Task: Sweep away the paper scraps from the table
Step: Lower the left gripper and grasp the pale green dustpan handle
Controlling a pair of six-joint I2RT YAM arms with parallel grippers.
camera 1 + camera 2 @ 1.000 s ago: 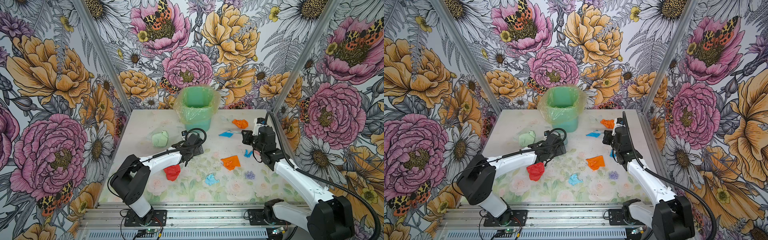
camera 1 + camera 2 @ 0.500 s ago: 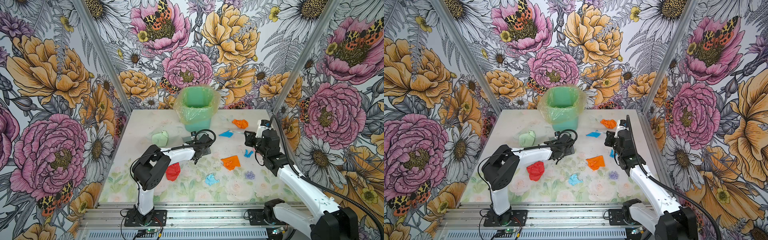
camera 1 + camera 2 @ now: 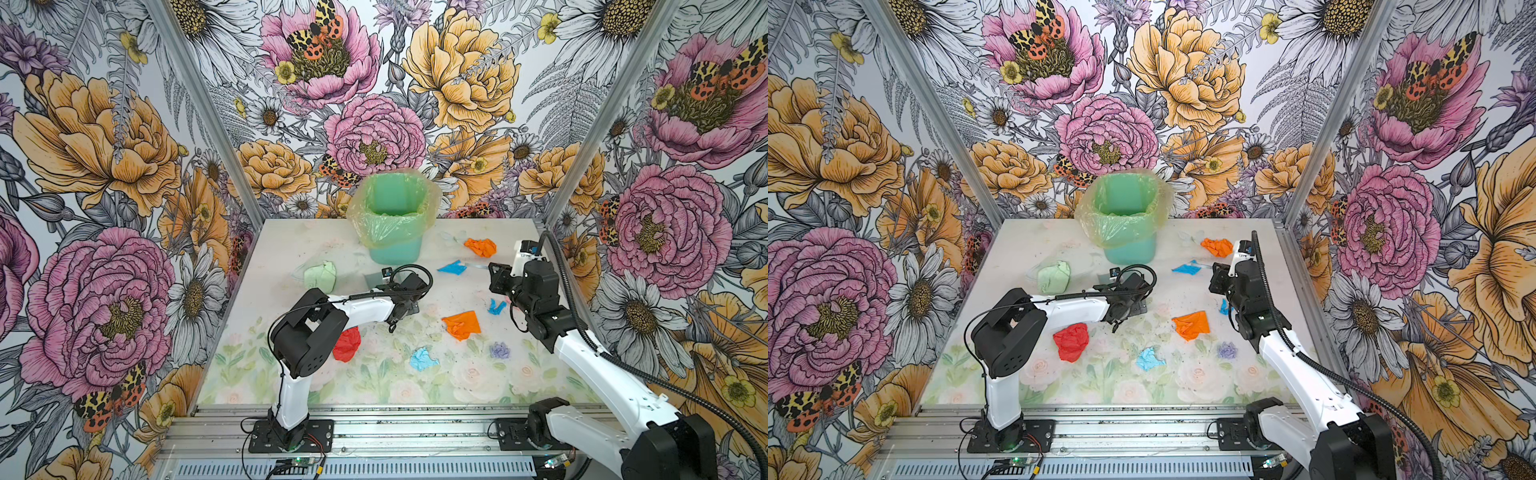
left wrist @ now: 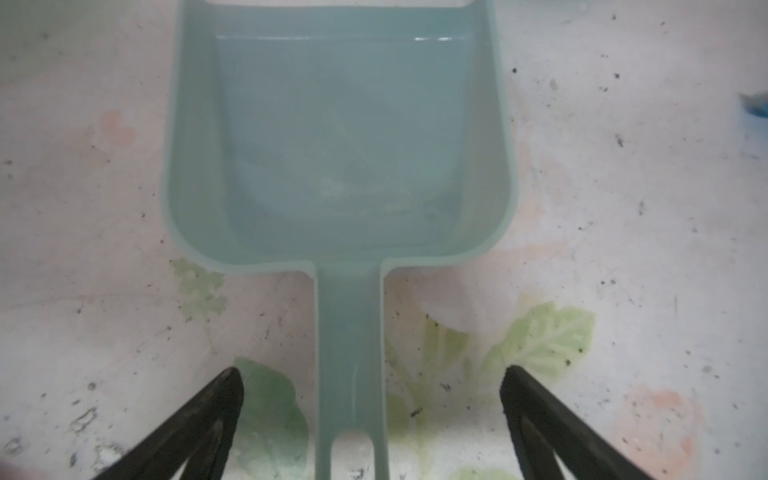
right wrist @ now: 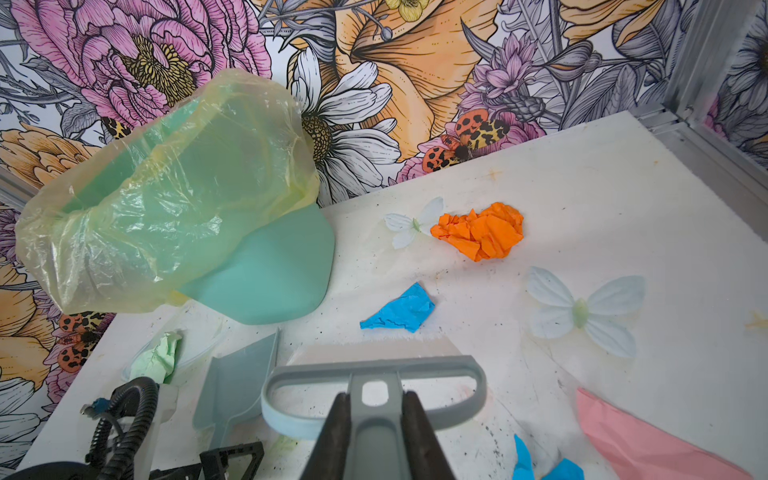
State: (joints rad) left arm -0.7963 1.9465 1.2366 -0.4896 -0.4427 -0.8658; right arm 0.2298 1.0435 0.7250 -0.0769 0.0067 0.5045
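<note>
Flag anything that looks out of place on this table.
Crumpled paper scraps, red, orange and blue, lie scattered across the table. The yellowish liner on the bin hangs loose and lopsided. Dark specks soil the surface around the dustpan.

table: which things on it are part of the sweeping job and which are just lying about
Job:
- red wad, flat orange scrap, crumpled orange wad, front blue scrap, back blue scrap
- dustpan, brush, lined bin

Lying about:
- pale green wad (perhaps a scrap too)
- purple flower, white butterfly: only marks on the table
</note>
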